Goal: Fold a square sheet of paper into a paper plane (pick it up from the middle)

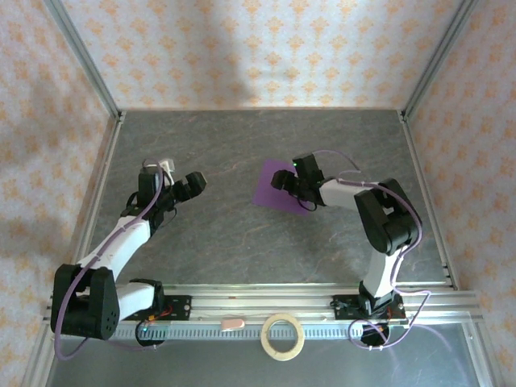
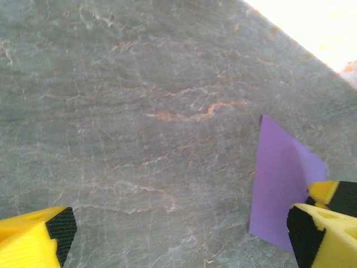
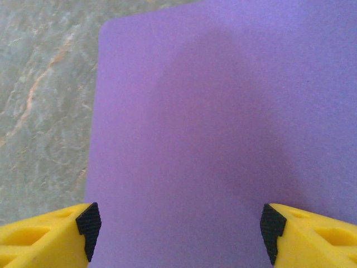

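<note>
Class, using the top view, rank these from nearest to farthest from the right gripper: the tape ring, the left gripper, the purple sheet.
1. purple sheet, lying right under the right gripper.
2. left gripper, off to its left, mid-table.
3. tape ring, down at the near edge.

- Sheet [image 1: 266, 193] lies under the right gripper [image 1: 286, 182], sticking out to its left.
- Left gripper [image 1: 192, 185]: sheet well to its right.
- Tape ring [image 1: 282, 336] lies much closer to the near edge than both grippers.
</note>
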